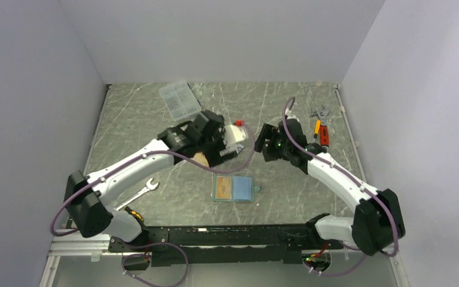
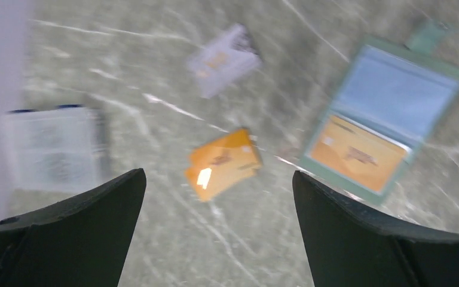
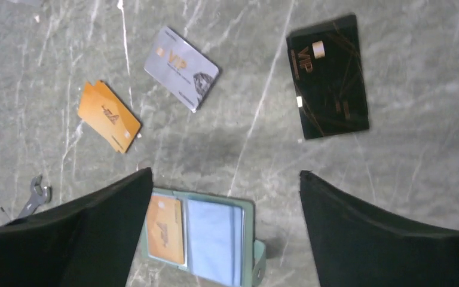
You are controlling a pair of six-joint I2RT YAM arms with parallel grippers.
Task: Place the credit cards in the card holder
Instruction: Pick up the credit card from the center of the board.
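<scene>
Beyond the card holder (image 1: 234,188), on the bench (image 1: 125,119), the loose orange cards (image 3: 109,116) and the silver card (image 3: 181,69) are seen lying flat, with a black card (image 3: 329,76) further aside. The left tool (image 2: 216,179) and the right tool (image 3: 226,173) are both spread wide and nothing is gripped. The orange cards appear overlapped, so two could be pinched together, or a thin card pushed along rather than lifted. The card holder is laid open, blue side up, its long axis across the bench and its tab toward the right arm. One orange card is already pocketed.

Marbled surface (image 1: 131,119) has the open card holder (image 1: 234,188) around 6 o'clock, clear box (image 1: 180,100) at 11. A wrench (image 1: 137,194) sits at 8.
</scene>
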